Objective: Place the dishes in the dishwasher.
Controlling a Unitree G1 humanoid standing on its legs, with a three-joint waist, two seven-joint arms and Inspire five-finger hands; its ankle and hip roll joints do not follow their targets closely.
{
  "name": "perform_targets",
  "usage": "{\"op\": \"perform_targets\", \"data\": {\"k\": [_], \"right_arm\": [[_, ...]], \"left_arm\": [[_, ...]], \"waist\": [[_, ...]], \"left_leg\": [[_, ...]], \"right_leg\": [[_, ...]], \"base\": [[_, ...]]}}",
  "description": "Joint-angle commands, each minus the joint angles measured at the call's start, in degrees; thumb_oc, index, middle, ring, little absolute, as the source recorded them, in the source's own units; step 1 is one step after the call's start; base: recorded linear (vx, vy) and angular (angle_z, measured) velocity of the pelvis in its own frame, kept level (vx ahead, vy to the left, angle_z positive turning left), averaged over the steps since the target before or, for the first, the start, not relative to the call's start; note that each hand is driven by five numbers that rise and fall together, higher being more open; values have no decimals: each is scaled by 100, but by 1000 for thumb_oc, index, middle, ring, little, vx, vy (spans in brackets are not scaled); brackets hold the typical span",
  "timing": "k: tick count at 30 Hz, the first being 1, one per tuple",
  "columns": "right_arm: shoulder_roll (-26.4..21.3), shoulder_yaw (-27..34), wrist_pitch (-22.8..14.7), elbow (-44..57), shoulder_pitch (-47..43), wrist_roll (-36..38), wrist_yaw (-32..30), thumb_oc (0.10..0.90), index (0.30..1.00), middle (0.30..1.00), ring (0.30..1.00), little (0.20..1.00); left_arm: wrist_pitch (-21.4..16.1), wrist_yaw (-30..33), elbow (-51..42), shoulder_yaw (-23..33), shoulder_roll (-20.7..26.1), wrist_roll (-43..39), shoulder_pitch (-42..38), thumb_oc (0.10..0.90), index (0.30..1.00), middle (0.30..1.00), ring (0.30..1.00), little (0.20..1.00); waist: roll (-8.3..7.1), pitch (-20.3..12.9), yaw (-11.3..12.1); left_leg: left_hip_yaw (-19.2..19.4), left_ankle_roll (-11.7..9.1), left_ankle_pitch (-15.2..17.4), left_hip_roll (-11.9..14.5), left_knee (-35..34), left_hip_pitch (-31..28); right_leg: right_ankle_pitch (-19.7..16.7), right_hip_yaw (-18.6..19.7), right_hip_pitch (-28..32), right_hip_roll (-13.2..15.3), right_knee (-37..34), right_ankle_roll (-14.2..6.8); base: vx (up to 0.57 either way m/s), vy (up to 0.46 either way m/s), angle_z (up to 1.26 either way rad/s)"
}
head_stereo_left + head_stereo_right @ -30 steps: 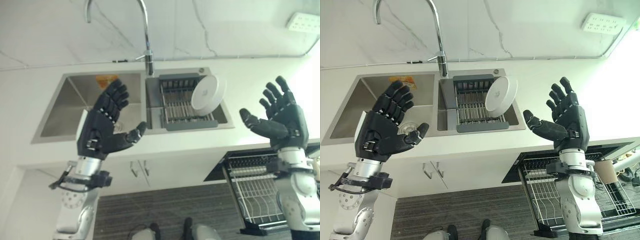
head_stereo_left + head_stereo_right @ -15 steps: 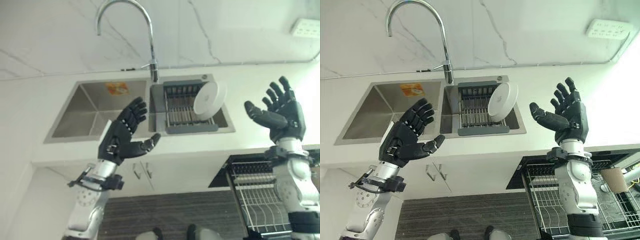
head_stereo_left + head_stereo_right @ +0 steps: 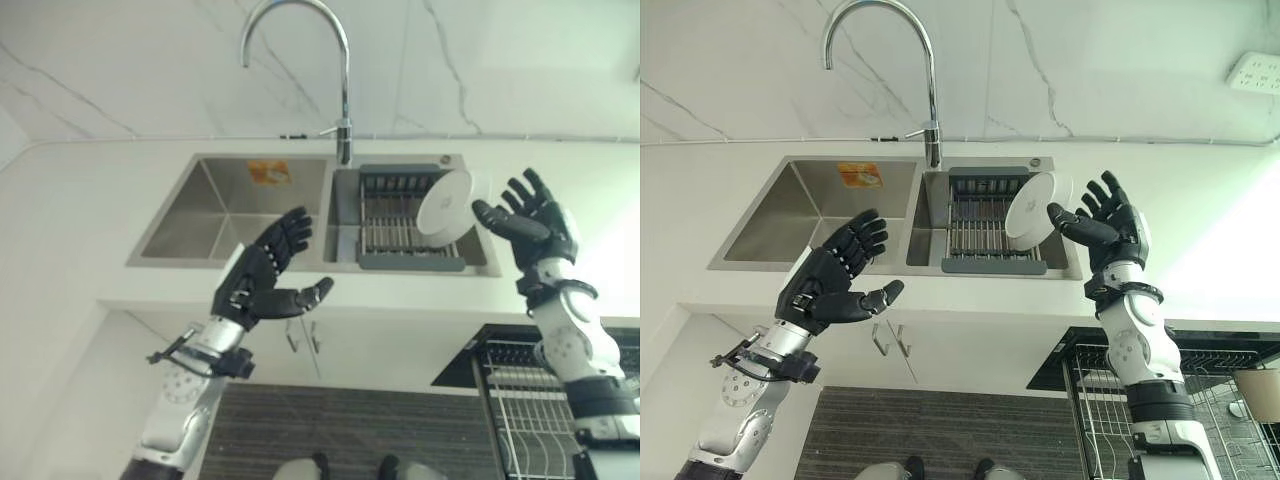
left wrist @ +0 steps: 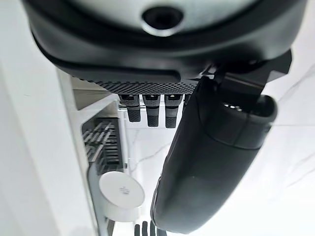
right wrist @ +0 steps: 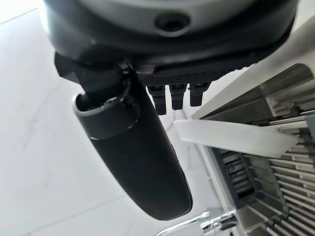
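We see a white plate [image 3: 1030, 217] leaning upright in the drying rack [image 3: 980, 235] in the sink's right basin. Our right robot hand [image 3: 1108, 222] hovers just beside its rim, fingers spread. Our left robot hand [image 3: 835, 278] hangs open over the worktop's [image 3: 700, 220] front edge.

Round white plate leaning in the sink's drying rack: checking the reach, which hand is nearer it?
Right. The right hand is open beside the round white plate; the left hand hovers before the sink's other basin.

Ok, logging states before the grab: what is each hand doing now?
Left hand: open, holding nothing.
Right hand: open beside the white plate, holding nothing.
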State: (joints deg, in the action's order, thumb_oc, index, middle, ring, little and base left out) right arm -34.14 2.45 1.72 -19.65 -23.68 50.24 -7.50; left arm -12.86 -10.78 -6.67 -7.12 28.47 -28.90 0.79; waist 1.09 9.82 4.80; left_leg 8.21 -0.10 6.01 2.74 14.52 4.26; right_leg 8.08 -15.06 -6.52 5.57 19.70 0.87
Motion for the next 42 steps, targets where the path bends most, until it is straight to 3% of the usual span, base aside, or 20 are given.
{"op": "perform_targets", "data": {"k": [1,12,42], "right_arm": [[-497,96,-344,-93,-806,178,166,800,900,900,900,900],[-665,43,-394,-580,-1044,77,1,800,900,900,900,900],[-883,-372,-24,-1585,-1686,318,374,800,900,900,900,900]], "left_arm": [[-500,-20,-558,23,272,-199,-466,800,900,900,900,900],[-563,128,-474,-90,356,-202,-463,800,900,900,900,900],[-575,376,-386,-185,487,-194,-398,800,900,900,900,900]], "waist": [[-242,-461,15],[-209,-450,49],[-209,-448,262]], "left_leg": [[-262,-388,628,254,267,-190],[-283,-384,597,241,267,-187],[-394,-404,526,197,267,-169]], "right_leg": [[148,94,428,157,-251,-630],[165,76,465,153,-251,-620],[224,-78,587,200,-251,-604]], "base": [[0,0,0],[-2,1,0],[4,5,3]]}}
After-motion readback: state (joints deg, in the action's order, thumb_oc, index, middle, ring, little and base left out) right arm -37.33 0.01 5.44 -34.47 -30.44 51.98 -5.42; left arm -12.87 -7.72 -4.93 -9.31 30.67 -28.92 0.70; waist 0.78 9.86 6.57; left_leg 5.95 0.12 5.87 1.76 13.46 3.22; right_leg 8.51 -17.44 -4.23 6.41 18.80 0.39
